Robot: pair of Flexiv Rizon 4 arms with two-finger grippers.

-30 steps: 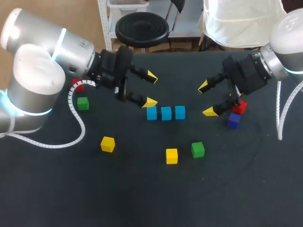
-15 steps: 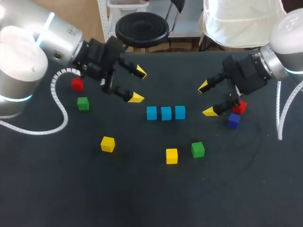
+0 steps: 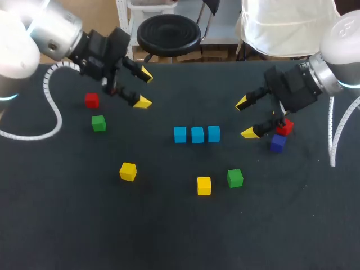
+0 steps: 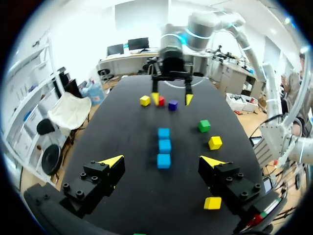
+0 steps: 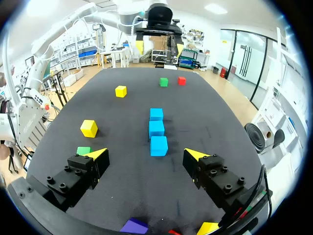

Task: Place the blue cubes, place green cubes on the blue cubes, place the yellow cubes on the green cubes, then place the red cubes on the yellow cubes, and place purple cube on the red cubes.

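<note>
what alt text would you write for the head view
Three small blue cubes sit in a row on a black tabletop, with the open left gripper and open right gripper hovering either side. Two red cubes, two green cubes, three yellow cubes and one purple cube lie scattered around.
</note>
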